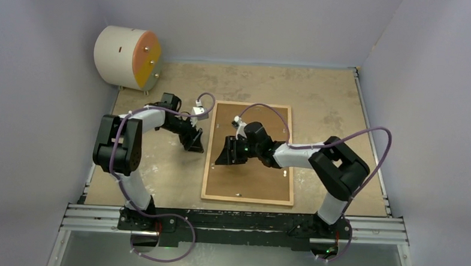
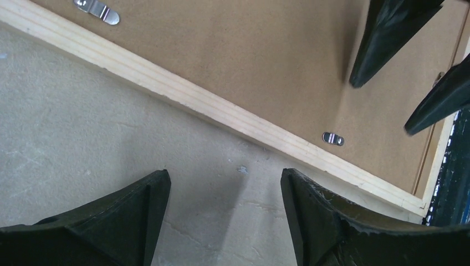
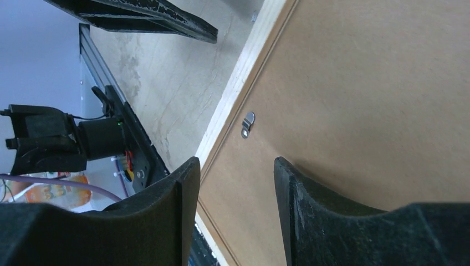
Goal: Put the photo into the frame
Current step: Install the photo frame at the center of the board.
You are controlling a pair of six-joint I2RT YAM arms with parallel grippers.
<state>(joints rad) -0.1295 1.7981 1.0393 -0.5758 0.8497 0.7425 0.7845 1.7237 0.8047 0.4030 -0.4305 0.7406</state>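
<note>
The light-wood frame [image 1: 207, 168] lies face down on the table, with a brown fibreboard backing sheet [image 1: 261, 182] filling it and small metal clips [image 2: 333, 138] along its inner edge. The photo is hidden. My left gripper [image 1: 194, 142] hangs open over bare table just left of the frame's rim [image 2: 221, 108], nothing between its fingers. My right gripper [image 1: 225, 153] is open above the backing sheet [image 3: 360, 83], close to the frame's left rim [image 3: 233, 94] and a clip [image 3: 247, 124]. It holds nothing. The two grippers face each other across that rim.
A white drum with an orange face [image 1: 127, 57] stands at the back left corner. A metal rail [image 1: 235, 220] runs along the near edge by the arm bases. Walls close in the table on the left, back and right.
</note>
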